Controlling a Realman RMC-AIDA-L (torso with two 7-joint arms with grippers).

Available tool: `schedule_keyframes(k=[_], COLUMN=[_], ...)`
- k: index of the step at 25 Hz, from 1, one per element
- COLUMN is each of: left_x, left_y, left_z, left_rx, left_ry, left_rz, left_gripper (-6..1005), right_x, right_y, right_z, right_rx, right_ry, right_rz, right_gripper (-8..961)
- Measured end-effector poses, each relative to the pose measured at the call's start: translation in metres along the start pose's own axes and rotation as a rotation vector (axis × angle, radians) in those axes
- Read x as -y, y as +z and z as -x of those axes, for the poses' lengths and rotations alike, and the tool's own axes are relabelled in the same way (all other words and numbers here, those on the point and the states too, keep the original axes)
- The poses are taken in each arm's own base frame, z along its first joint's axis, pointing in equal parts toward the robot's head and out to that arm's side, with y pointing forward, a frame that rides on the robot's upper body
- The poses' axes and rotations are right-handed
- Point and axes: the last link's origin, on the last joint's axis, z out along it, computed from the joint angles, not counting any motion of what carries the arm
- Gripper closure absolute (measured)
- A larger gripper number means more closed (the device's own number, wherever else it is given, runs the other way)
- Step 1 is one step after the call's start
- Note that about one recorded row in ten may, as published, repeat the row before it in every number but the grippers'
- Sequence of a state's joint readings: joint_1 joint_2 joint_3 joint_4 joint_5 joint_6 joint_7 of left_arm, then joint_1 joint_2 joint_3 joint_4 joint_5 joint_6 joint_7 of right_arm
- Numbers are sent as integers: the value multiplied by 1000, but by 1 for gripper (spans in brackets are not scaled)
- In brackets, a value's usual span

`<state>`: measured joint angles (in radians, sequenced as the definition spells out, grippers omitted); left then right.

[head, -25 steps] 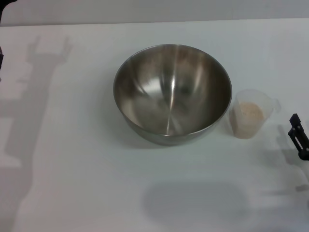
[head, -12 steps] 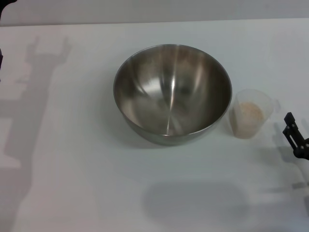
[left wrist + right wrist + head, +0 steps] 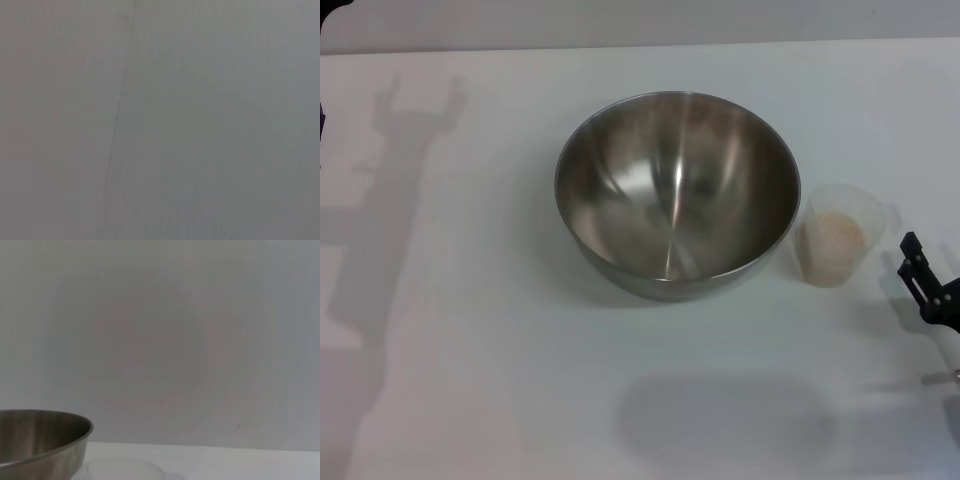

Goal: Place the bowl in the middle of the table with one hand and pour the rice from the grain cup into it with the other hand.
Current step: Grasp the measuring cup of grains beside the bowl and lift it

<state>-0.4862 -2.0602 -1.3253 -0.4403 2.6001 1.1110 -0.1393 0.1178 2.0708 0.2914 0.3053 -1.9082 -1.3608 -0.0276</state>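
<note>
Head view: a shiny round steel bowl (image 3: 677, 193) sits mid-table (image 3: 470, 350); just right, the tapered translucent grain cup (image 3: 838, 236) holds beige rice (image 3: 834, 232). The black right gripper (image 3: 926, 285) nears, fingers' spread unclear. Right wrist view: bowl rim (image 3: 42, 440), cup rim (image 3: 120, 467).

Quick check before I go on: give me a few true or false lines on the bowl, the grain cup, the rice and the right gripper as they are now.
1. The bowl is empty. True.
2. The grain cup lies tipped on its side. False: it stands upright on the table, beside the bowl on the robot's right.
3. The rice is in the grain cup. True.
4. The right gripper holds the grain cup. False: it is apart from the cup, at the right edge of the head view.
</note>
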Motion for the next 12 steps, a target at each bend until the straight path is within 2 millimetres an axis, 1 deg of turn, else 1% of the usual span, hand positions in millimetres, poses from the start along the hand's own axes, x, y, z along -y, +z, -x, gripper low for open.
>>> schedule_keyframes(k=[12], left_x=[0], left_y=[0], left_z=[-1], left_rx=[-6], left_ry=[3], left_rz=[1], left_gripper=[156], right_x=[0], right_y=[11], right_z=[-1], right_rx=[-19], right_ry=[-16], right_rz=[20], right_gripper=[228])
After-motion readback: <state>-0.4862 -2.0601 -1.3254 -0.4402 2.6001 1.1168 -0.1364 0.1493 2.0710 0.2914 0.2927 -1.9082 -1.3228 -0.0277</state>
